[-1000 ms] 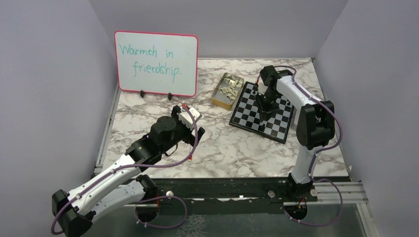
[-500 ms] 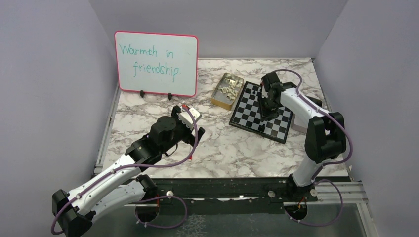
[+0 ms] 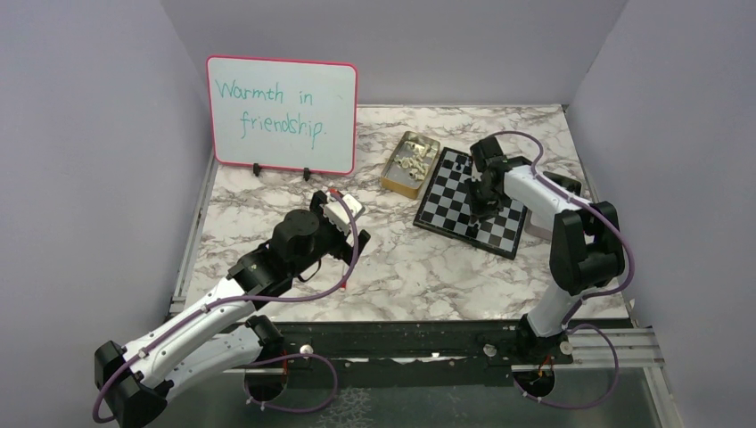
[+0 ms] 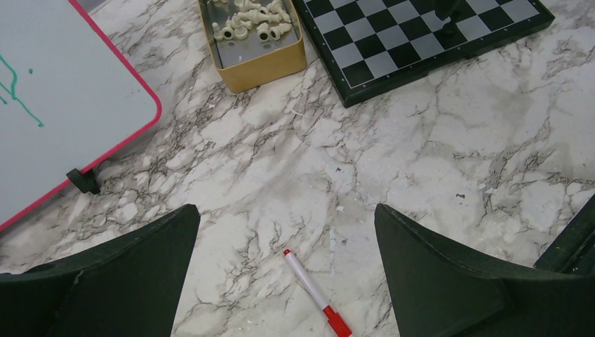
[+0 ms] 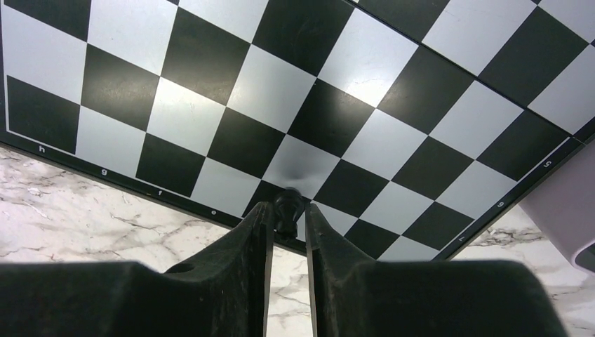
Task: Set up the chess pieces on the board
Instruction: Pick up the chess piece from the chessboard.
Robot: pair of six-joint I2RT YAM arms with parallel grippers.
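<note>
The chessboard (image 3: pixel 446 201) lies at the back right of the marble table and fills the right wrist view (image 5: pixel 175 112). Its corner shows in the left wrist view (image 4: pixel 393 49). My right gripper (image 3: pixel 486 192) hangs low over the board. In the right wrist view it (image 5: pixel 288 214) is part open around a glossy black chess piece (image 5: pixel 288 203), above the near rim squares by the letter e. Cream chess pieces (image 4: pixel 252 17) lie in a yellow tin (image 3: pixel 409 162). My left gripper (image 3: pixel 343 209) is open and empty above bare marble (image 4: pixel 284 210).
A pink-framed whiteboard (image 3: pixel 282 114) with green writing stands at the back left. A white marker with a red cap (image 4: pixel 316 295) lies on the marble under the left gripper. A pale box (image 5: pixel 568 210) sits against the board's right side.
My right arm's elbow has swung to the right, and the gripper has shifted slightly over the board and come down to the black piece. The left arm has not moved.
</note>
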